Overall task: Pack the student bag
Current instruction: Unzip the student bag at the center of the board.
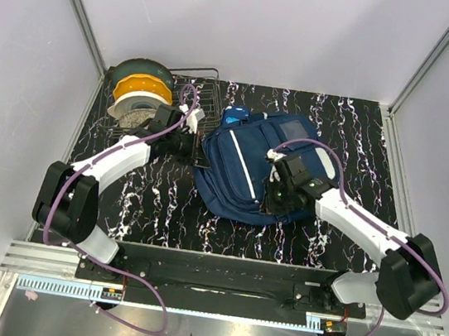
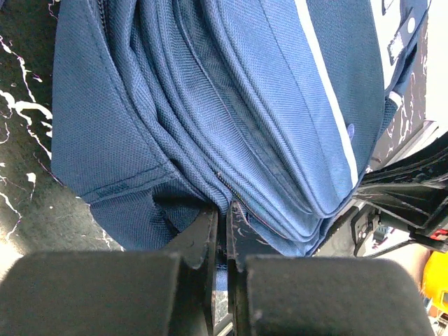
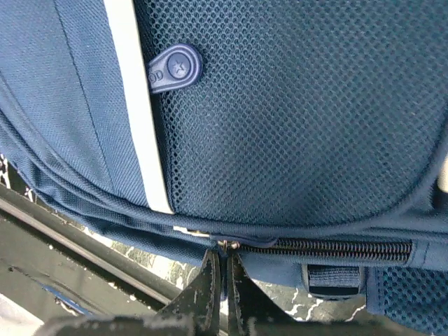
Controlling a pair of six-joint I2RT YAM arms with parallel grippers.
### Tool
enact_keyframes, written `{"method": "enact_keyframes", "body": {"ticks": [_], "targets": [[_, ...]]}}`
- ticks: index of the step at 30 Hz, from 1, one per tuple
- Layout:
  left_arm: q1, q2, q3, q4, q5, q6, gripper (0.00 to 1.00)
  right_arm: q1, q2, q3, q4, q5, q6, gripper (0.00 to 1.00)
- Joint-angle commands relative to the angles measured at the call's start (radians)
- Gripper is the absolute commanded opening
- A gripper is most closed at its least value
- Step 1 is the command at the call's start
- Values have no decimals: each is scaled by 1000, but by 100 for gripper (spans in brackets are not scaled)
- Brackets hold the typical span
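Note:
The student bag (image 1: 241, 166), navy with white stripes, lies flat in the middle of the black marbled table. My left gripper (image 1: 199, 143) is at its left edge. In the left wrist view that gripper (image 2: 222, 210) is shut, pinching a bit of blue fabric where a zipper line (image 2: 241, 192) ends among the bag's folds (image 2: 231, 91). My right gripper (image 1: 275, 193) is at the bag's near right side. In the right wrist view it (image 3: 224, 255) is shut on the pull of the zipper slider (image 3: 225, 244), at the left end of a closed run of zipper teeth (image 3: 322, 248). A second blue pull tab (image 3: 173, 68) hangs loose against the mesh.
A wire basket (image 1: 199, 81) stands at the back, with stacked bowls and plates at its left end. A small glossy blue item (image 1: 232, 117) lies against the bag's far edge. The arms' black base rail (image 1: 219, 267) runs along the near edge, and walls close in both sides.

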Motion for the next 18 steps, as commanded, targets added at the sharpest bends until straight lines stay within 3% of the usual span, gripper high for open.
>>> {"method": "enact_keyframes", "body": {"ticks": [1, 10, 18], "targets": [[-20, -55, 10, 131, 36, -41, 0, 34, 40, 64, -1, -78, -9, 0], [-60, -87, -48, 223, 30, -121, 0, 83, 11, 31, 347, -262, 198, 0], [-79, -130, -105, 283, 20, -170, 0, 163, 37, 8, 513, -157, 349, 0]]}}
